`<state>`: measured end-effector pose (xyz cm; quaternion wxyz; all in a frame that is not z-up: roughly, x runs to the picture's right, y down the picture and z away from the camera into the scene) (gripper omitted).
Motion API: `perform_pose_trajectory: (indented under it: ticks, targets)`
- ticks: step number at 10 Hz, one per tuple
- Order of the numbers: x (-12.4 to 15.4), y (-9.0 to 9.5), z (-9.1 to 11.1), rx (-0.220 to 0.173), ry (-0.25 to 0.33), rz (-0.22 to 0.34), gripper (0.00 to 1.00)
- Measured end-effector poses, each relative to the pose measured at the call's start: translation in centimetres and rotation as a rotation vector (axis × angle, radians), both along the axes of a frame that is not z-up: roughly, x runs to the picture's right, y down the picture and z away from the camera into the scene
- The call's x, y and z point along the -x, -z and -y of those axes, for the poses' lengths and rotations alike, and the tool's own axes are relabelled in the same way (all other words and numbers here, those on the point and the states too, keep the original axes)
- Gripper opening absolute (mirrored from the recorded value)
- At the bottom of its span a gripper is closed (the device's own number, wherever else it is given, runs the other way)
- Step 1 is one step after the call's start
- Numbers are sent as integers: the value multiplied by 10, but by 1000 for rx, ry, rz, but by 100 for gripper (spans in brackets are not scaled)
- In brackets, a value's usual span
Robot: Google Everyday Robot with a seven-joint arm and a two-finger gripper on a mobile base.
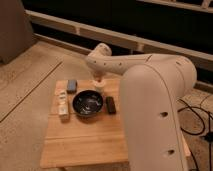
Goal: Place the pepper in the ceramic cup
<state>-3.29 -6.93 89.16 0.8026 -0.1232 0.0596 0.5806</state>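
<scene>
The small whitish-cream ceramic cup (99,87) stands on the wooden table (85,137), at its far edge behind the black bowl. My gripper (100,79) hangs from the big white arm, pointing down directly over the cup's mouth. A tiny orange-red pepper (100,81) shows at the gripper's tip, just above the cup's rim, and the gripper is shut on it. The arm's body hides the right part of the table.
A large glossy black bowl (88,103) sits mid-table. A dark rectangular block (110,104) lies right of it, and a white oblong item (63,104) left of it. A grey-blue item (72,86) lies at the far left. Black cables (197,117) run over the floor at right.
</scene>
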Motion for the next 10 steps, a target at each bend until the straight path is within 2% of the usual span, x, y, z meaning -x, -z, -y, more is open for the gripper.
perform_pose_trajectory:
  ticks: [7, 8, 10]
  targets:
    - [11, -21, -16, 56, -7, 52, 2]
    - [11, -21, -17, 61, -9, 53, 7]
    - [8, -25, -22, 84, -21, 52, 30]
